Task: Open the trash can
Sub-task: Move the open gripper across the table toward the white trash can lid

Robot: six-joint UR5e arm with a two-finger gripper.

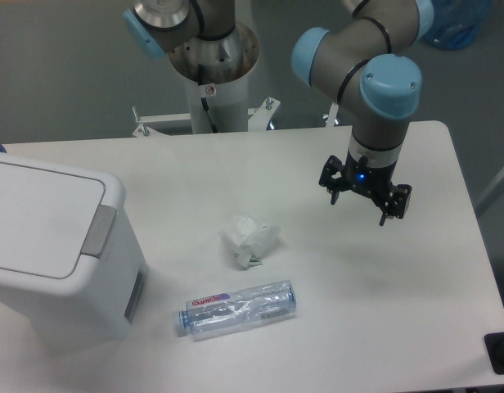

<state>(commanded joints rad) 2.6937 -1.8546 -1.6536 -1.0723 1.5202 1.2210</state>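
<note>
The trash can [56, 246] is a large white boxy bin at the left edge of the table. Its flat white lid [35, 214] lies down closed, with a grey push tab [98, 230] on its right side. My gripper [362, 206] hangs over the right part of the table, far to the right of the bin. Its fingers are spread apart and hold nothing.
A crumpled white paper wad [250, 239] lies mid-table. A clear plastic bottle [238, 308] lies on its side in front of it. The arm's base column [213, 78] stands at the table's back edge. The table's right edge [473, 221] is near the gripper.
</note>
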